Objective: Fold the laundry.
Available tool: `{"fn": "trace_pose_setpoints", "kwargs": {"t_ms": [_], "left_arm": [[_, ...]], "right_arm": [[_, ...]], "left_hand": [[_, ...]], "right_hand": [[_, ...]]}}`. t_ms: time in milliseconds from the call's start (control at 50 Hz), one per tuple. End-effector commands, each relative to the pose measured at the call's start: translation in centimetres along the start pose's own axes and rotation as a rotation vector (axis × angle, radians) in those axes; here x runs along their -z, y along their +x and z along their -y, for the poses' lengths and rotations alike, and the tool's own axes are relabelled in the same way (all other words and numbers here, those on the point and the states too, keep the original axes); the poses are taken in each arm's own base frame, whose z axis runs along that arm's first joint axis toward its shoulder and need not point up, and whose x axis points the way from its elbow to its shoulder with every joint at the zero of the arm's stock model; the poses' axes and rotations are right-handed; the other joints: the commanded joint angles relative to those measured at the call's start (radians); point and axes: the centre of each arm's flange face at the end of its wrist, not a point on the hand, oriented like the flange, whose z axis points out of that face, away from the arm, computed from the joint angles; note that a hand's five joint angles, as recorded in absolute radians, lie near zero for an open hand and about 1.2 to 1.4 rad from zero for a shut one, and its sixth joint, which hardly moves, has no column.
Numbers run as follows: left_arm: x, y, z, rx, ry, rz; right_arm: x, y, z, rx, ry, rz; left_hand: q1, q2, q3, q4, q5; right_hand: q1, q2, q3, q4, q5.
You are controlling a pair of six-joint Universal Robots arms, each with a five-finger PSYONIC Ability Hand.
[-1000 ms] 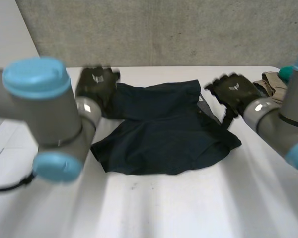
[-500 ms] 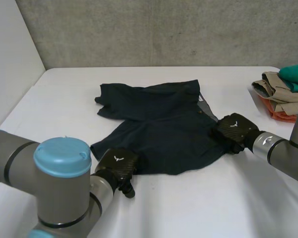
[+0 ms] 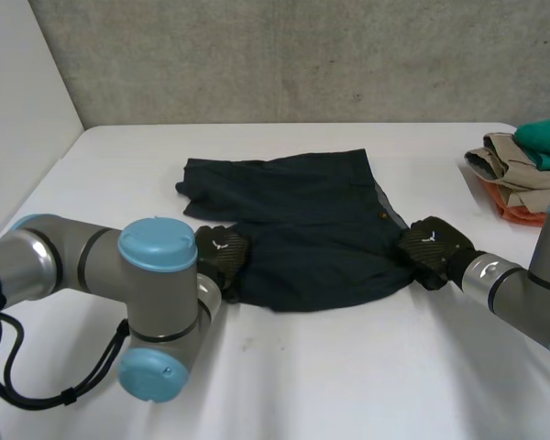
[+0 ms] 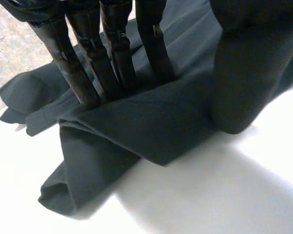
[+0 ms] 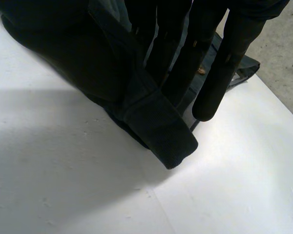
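A dark navy garment is spread at the middle of the white table, and a stack of folded clothes is set well apart from it at the far right. The garment's near left corner is pinched by the left hand, a raised fold of cloth being caught between the straight fingers and the thumb. Its near right edge is gripped by the right hand, where a doubled hem is clamped under the extended fingers.
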Motion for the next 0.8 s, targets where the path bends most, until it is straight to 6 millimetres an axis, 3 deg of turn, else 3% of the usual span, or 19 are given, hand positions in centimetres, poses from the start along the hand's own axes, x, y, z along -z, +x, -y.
{"fn": "trace_pose_setpoints", "kwargs": {"t_ms": [20,40,100,200,320,380,400,420,440,460,540,600,660,740,800], "left_arm": [[-1.3,0.0,-0.1,-0.044,0.046,0.026],[-1.3,-0.2,-0.2,-0.043,0.050,0.035],[-0.9,-0.4,-0.1,-0.042,0.052,0.039],[3.1,-2.2,3.9,-0.026,0.134,0.060],[8.2,-3.0,5.8,-0.033,0.150,0.050],[11.3,-3.0,5.4,-0.049,0.086,0.001],[12.0,-2.8,5.1,-0.054,0.060,-0.021],[12.8,-2.6,5.0,-0.060,0.039,-0.043],[14.9,-1.9,4.0,-0.079,-0.037,-0.116],[15.3,-1.8,3.8,-0.082,-0.050,-0.128],[19.3,-0.3,1.5,-0.124,-0.212,-0.280],[20.4,0.2,0.9,-0.142,-0.251,-0.318],[20.3,0.4,1.0,-0.146,-0.241,-0.320],[19.0,0.3,2.3,-0.133,-0.171,-0.293],[16.7,-0.1,3.5,-0.112,-0.099,-0.246]], "right_arm": [[0.1,0.0,0.1,0.004,-0.005,-0.009],[0.2,0.1,0.2,0.006,-0.007,-0.016],[0.5,0.1,0.6,0.010,-0.030,-0.040],[2.0,-0.1,2.3,0.036,-0.046,-0.086],[5.2,-0.2,4.6,0.038,-0.104,-0.097],[7.0,-0.6,5.4,0.027,-0.150,-0.088],[8.4,-0.9,5.6,0.015,-0.202,-0.078],[9.0,-1.2,5.6,0.013,-0.229,-0.068],[10.1,-1.6,5.3,0.021,-0.286,-0.047],[10.1,-1.7,5.3,0.021,-0.286,-0.046],[14.1,-3.7,4.4,0.161,-0.491,0.053],[14.9,-4.1,4.1,0.216,-0.531,0.070],[14.7,-4.2,4.2,0.222,-0.517,0.062],[14.0,-3.4,4.7,0.217,-0.479,0.013],[11.9,-2.6,5.2,0.187,-0.411,-0.046]], "left_hand": [[0.503,0.516,0.516,0.515,0.520],[0.696,0.709,0.709,0.708,0.712],[0.698,0.711,0.711,0.710,0.714],[0.698,0.711,0.711,0.710,0.714],[0.698,0.711,0.711,0.710,0.714],[0.698,0.711,0.711,0.710,0.714],[0.698,0.711,0.711,0.710,0.714],[0.698,0.711,0.711,0.710,0.714],[0.698,0.711,0.711,0.710,0.714],[0.698,0.711,0.711,0.710,0.714],[0.698,0.711,0.711,0.710,0.714],[0.698,0.711,0.711,0.710,0.714],[0.698,0.711,0.711,0.710,0.714],[0.698,0.711,0.711,0.710,0.714],[0.698,0.711,0.711,0.710,0.714]], "right_hand": [[0.306,0.217,0.211,0.200,0.206],[0.306,0.217,0.211,0.200,0.206],[0.306,0.217,0.211,0.200,0.206],[0.306,0.217,0.211,0.200,0.206],[0.306,0.217,0.211,0.200,0.206],[0.306,0.217,0.211,0.200,0.206],[0.306,0.217,0.211,0.200,0.206],[0.306,0.217,0.211,0.200,0.206],[0.306,0.217,0.211,0.200,0.206],[0.306,0.217,0.211,0.200,0.206],[0.306,0.217,0.211,0.200,0.206],[0.306,0.217,0.211,0.200,0.206],[0.306,0.217,0.211,0.200,0.206],[0.306,0.217,0.211,0.200,0.206],[0.306,0.217,0.211,0.200,0.206]]}}
